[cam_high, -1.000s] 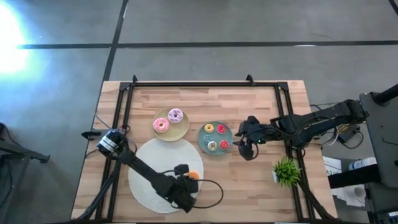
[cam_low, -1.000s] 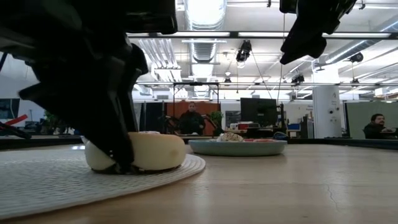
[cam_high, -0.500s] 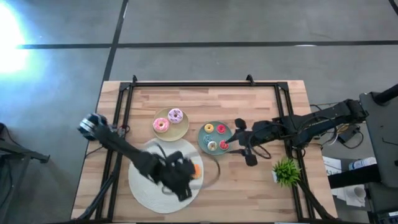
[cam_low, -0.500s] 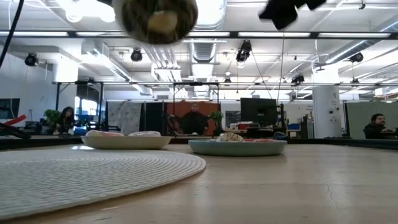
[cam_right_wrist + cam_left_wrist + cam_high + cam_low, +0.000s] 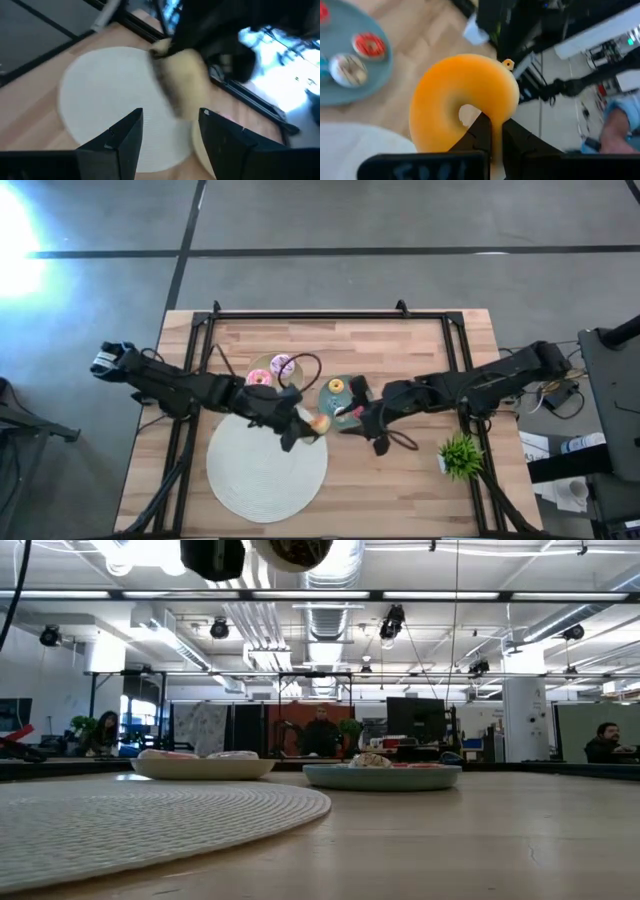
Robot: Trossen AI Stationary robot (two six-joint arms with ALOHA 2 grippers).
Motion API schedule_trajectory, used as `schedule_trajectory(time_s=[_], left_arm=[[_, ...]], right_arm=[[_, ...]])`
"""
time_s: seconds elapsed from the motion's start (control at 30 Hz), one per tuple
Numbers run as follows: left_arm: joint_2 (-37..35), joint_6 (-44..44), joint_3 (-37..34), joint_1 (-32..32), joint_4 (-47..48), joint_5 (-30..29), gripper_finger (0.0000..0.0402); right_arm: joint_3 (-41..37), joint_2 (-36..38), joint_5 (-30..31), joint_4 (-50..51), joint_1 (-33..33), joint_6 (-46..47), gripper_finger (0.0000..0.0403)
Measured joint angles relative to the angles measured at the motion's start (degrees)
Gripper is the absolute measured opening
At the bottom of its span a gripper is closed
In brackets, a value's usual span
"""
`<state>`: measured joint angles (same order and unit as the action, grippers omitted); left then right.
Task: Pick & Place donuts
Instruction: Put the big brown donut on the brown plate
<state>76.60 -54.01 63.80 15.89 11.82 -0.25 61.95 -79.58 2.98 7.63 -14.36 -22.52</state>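
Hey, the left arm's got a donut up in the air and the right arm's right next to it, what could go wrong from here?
1. The left gripper pinches the donut only through one side of the ring, so it might twist or slip out.
2. The right gripper, open, sits close by over the teal plate; the arms may bump.
3. A dropped donut could land on the small donuts on that plate.

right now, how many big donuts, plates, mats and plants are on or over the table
big donuts: 3, orange donut in the left gripper, pink donut and sprinkled donut on the cream plate
plates: 2, cream plate, teal plate
mats: 1, white mat
plants: 1, small plant
total: 7
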Motion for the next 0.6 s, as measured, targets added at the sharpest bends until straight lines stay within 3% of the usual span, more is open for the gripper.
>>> schedule_trajectory(time_s=[0.17,0.6], left_arm=[[-0.06,0.11,-1.81,-0.62,0.79,4.26,0.0],[-1.91,3.1,-2.24,-1.63,4.14,4.22,0.0]], right_arm=[[6.87,-4.37,3.0,4.64,0.16,-1.39,0.0185],[16.61,-14.03,2.56,9.9,0.12,-4.59,0.0185]])
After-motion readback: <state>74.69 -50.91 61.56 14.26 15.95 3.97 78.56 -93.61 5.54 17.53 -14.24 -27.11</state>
